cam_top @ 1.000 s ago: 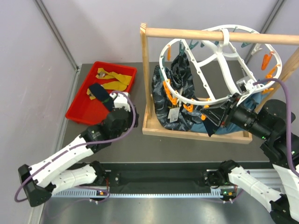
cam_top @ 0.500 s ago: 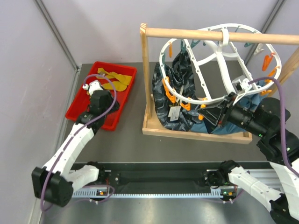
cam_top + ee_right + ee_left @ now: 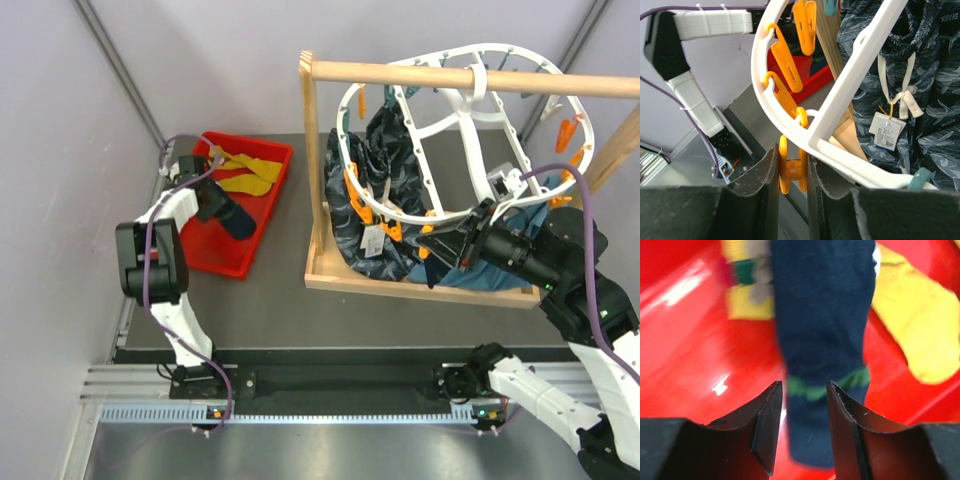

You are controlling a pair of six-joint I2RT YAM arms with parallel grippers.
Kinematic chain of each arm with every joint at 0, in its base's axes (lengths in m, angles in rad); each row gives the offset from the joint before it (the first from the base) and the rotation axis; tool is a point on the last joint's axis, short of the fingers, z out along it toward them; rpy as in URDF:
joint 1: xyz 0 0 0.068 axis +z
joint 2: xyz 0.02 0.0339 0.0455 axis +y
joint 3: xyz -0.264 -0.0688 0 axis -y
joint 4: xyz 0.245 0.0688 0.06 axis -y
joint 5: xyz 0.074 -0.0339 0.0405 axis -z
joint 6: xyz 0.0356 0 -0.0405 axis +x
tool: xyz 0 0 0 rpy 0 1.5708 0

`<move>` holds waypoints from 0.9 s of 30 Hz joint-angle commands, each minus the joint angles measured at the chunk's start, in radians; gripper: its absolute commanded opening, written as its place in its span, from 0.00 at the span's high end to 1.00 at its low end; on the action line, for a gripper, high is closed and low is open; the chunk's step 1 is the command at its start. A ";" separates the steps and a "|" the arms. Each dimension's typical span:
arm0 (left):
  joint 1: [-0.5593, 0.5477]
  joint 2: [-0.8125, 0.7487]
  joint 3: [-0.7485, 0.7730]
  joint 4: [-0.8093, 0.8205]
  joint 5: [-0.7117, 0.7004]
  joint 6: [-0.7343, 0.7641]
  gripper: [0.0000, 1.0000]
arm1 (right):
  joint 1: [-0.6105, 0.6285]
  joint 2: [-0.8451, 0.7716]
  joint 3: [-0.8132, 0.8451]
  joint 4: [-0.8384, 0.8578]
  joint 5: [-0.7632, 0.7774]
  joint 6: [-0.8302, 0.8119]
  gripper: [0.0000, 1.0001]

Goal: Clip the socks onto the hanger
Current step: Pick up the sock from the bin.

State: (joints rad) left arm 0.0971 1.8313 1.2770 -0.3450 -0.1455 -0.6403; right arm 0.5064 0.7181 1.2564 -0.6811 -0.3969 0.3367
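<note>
The white oval hanger (image 3: 470,110) hangs by its hook from the wooden rod, tilted, and fills the right wrist view (image 3: 855,75). My right gripper (image 3: 436,243) is shut on an orange clip peg (image 3: 792,172) at the hanger's lower rim, with the peg squeezed between the jaws (image 3: 792,160). A navy sock with a green band (image 3: 238,220) lies in the red tray (image 3: 215,258), beside mustard-yellow socks (image 3: 245,172). My left gripper (image 3: 214,203) is open low over the tray. Its right jaw is over the navy sock's end (image 3: 825,315), its left jaw beside it. A yellow sock (image 3: 920,330) lies to the right.
A wooden rod-and-post rack (image 3: 420,72) with a tray base (image 3: 400,285) carries the hanger. A dark patterned cloth (image 3: 375,200) with a paper tag (image 3: 886,134) hangs inside it, and a teal-blue cloth (image 3: 500,272) lies in its base. Grey walls close the left and back.
My left arm has swung left and reached over the red tray, down to the navy sock. My right gripper has kept its hold on the peg and shifted the hanger slightly left.
</note>
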 commanded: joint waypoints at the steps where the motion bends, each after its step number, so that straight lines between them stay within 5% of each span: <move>1: -0.011 0.109 0.113 -0.026 0.046 -0.053 0.55 | 0.004 0.009 -0.003 0.002 -0.025 -0.005 1.00; 9: -0.011 0.166 0.074 0.034 -0.015 -0.090 0.51 | 0.003 0.014 -0.032 0.038 -0.022 0.022 1.00; 12: -0.011 0.171 0.067 0.011 -0.057 -0.075 0.62 | 0.003 0.020 -0.031 0.045 -0.022 0.021 1.00; 17: -0.011 0.126 0.027 0.015 -0.081 -0.039 0.99 | 0.003 0.027 -0.026 0.055 -0.022 0.022 1.00; 27: -0.013 -0.234 -0.143 0.060 -0.109 0.053 1.00 | 0.003 0.050 -0.035 0.067 -0.045 0.008 1.00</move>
State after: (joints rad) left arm 0.0845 1.7710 1.1664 -0.3191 -0.2173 -0.6399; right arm 0.5064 0.7452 1.2301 -0.6384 -0.3973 0.3592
